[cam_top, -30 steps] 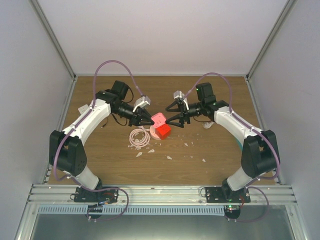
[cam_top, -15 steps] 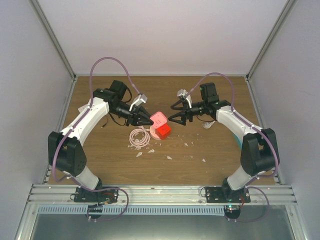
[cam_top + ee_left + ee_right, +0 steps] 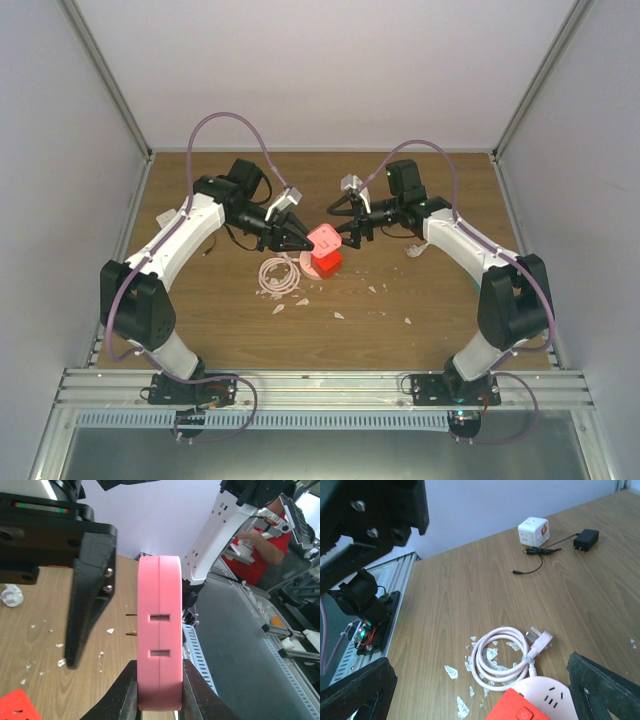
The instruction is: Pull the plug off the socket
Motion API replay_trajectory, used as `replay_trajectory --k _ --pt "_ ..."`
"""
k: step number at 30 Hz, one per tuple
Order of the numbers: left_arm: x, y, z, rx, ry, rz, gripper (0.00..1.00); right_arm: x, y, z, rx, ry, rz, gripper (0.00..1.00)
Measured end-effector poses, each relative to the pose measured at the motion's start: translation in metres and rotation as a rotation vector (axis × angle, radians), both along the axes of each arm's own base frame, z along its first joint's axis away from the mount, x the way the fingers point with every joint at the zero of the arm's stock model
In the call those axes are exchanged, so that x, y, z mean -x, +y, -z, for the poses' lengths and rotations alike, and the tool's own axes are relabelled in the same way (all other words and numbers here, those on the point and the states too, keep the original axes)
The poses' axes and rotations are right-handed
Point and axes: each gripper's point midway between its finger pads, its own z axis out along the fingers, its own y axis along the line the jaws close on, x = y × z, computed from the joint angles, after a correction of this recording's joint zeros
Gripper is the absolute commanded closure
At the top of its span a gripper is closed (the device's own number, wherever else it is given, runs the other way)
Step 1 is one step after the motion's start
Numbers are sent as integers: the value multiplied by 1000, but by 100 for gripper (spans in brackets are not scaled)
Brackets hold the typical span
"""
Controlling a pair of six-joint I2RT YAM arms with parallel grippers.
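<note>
While the left gripper (image 3: 303, 240) pinches the pink plug (image 3: 322, 238) by its rim between pressed fingers (image 3: 122, 696), the red block (image 3: 325, 263) sits on the table well below it. The two only overlap in the top view, and the plug's pins stick out bare. The right gripper (image 3: 348, 228) hovers just right of the plug with fingers spread wide. It is the free arm, and the plug is just left of it, so it likely has to move in and grip that pink body. A small white mark on the red block and an orange one on the white cube adaptor (image 3: 534, 531) are both too blurred to read.
</note>
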Motion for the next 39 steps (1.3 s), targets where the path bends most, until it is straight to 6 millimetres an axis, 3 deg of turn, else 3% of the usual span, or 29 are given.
replay_trajectory --k 7,16,39 --pt "-14 -5 -3 7 -9 -29 100 17 13 -1 -16 0 -67 5" --pt "-22 -6 -2 -1 -10 -51 100 30 9 7 -6 23 -87 5" --pt "-27 -4 21 -69 -46 -70 100 39 5 0 4 2 -94 8"
